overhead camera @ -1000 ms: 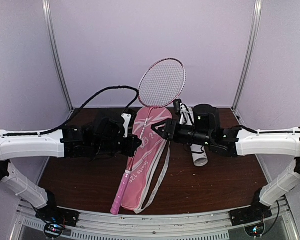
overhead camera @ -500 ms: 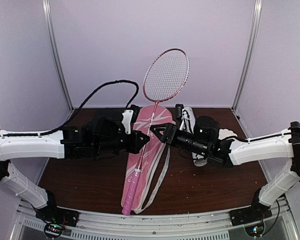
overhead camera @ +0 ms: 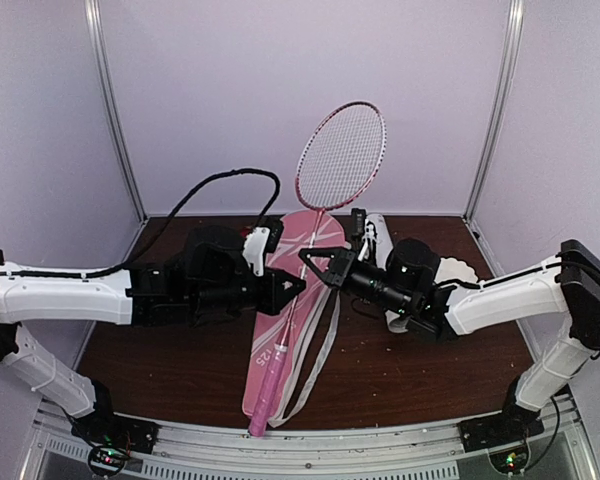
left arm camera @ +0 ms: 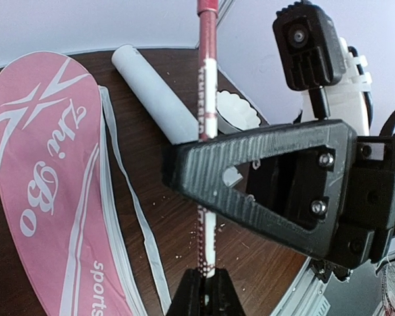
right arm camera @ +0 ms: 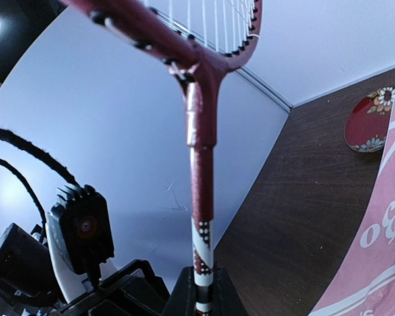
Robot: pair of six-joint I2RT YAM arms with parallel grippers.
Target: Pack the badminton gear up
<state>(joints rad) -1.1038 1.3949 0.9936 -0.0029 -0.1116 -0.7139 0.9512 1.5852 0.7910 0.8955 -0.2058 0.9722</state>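
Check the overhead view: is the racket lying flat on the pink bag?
No, the racket slants steeply upward, its strung head raised high in the air and only its handle end reaching down over the pink bag.

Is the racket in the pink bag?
No, it's out. The racket sticks up outside the pink bag, its shaft pinched by the left claw and the right claw.

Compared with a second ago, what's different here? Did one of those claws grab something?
The right gripper closed on the thin shaft of the racket; a second ago it hung open beside it. The racket shifted right in the top view and now stands a little steeper. The left gripper kept its hold on the shaft throughout. The pink bag and white tube did not move.
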